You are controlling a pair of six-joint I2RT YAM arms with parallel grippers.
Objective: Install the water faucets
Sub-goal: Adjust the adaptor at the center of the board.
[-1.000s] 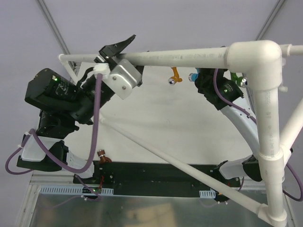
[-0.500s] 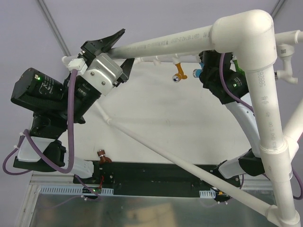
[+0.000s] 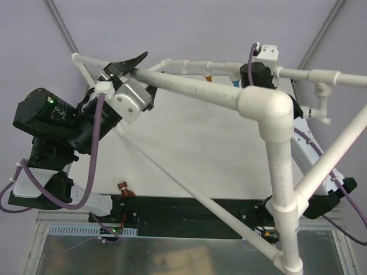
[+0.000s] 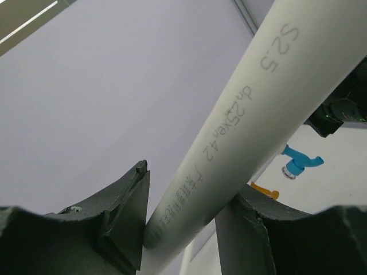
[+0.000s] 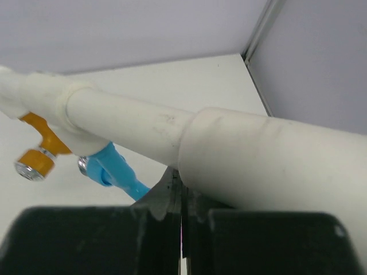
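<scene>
- The left gripper, at 10 o'clock in the top view, is clamped on the long white PVC pipe.
- A small brown plastic faucet is seen at 7 o'clock, beside the black base plate.
- A small orange plastic faucet and a blue plastic faucet are hung under the pipe at 12 o'clock.
- The jaws of the right gripper are pressed together just beside the blue one; the arm is partly hidden by a fat white elbow joint.

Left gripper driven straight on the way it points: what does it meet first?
The white PVC pipe, clamped in the left gripper and slanting across its path. Past it only the grey wall shows, depth unclear.
</scene>
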